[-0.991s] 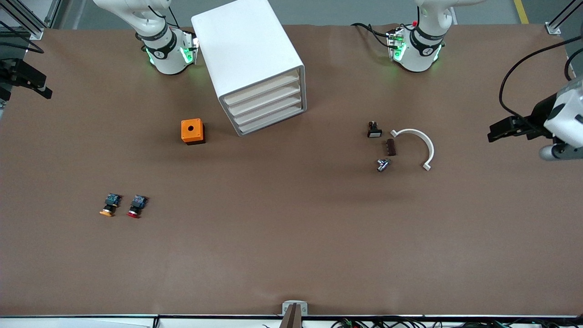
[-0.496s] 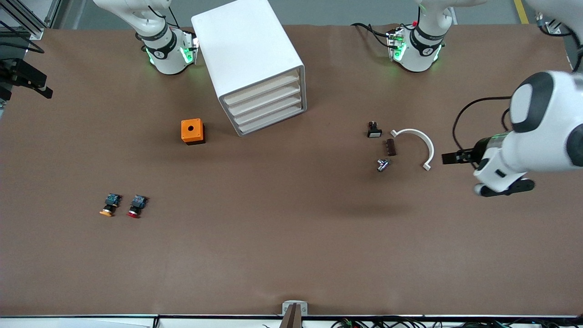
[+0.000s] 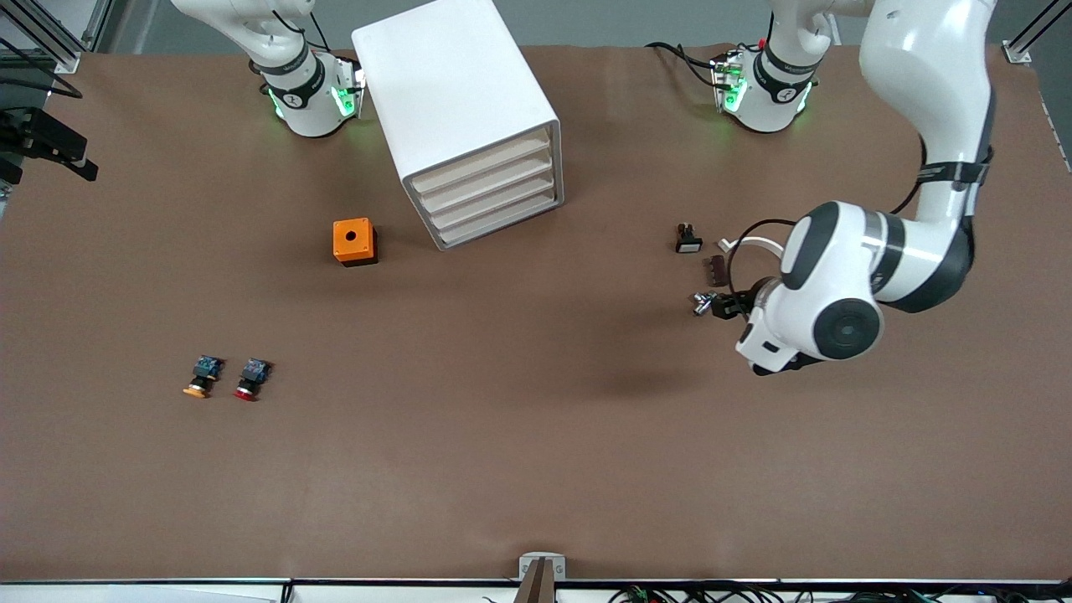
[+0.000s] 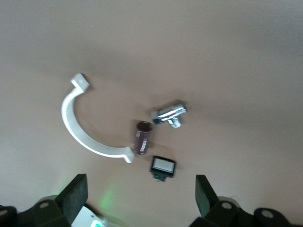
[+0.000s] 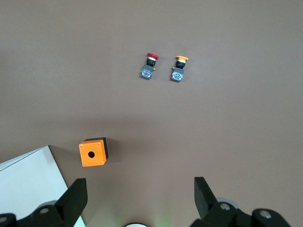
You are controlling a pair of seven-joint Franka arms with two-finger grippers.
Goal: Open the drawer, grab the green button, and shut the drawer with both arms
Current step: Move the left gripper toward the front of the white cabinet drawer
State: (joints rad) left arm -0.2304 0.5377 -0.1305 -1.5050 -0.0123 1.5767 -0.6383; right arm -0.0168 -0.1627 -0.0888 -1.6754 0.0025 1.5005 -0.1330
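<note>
The white cabinet (image 3: 452, 92) stands near the right arm's base, and its corner shows in the right wrist view (image 5: 28, 182). All its cream drawer fronts are shut, the lower two drawers (image 3: 498, 213) included. The green-capped button is hidden. My left gripper (image 3: 722, 307) hangs open and empty over a cluster of small parts; in the left wrist view (image 4: 140, 194) its jaws stand wide apart. My right gripper (image 5: 139, 198) is open and empty, high over the table near its own base, and is at the left edge of the front view.
An orange box (image 3: 354, 241) (image 5: 93, 152) sits beside the cabinet. Orange-capped (image 3: 201, 378) (image 5: 179, 71) and red-capped (image 3: 250, 379) (image 5: 149, 66) buttons lie nearer the camera. Under the left gripper lie a white arc (image 4: 83, 130), brown piece (image 4: 142, 137), metal part (image 4: 170, 113) and black switch (image 4: 163, 168).
The left arm has swung in from its end of the table to over the small parts. The drawers stay shut. Nothing else on the table moved.
</note>
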